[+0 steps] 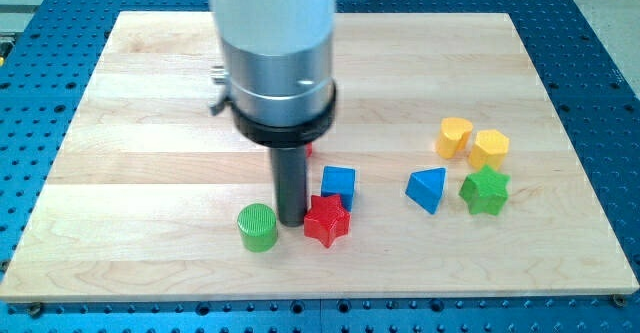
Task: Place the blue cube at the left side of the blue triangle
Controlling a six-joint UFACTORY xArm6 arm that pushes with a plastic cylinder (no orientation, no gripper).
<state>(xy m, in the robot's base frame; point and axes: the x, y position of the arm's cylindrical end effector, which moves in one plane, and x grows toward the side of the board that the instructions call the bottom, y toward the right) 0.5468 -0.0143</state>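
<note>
My tip [291,222] is sitting between the green cylinder [258,226] and red star [326,220], there being no pincer to report, approaching the blue cube [339,183], which is needing a rightward push toward the blue triangle [427,189].

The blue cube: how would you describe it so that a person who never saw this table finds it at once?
Start at the dark rod coming down over the wooden board; my tip sits between a green cylinder and a red star. Just above that star, touching it, is the blue cube. The blue triangle further toward the view's right is wedge-shaped; the cube is square-faced.
</note>
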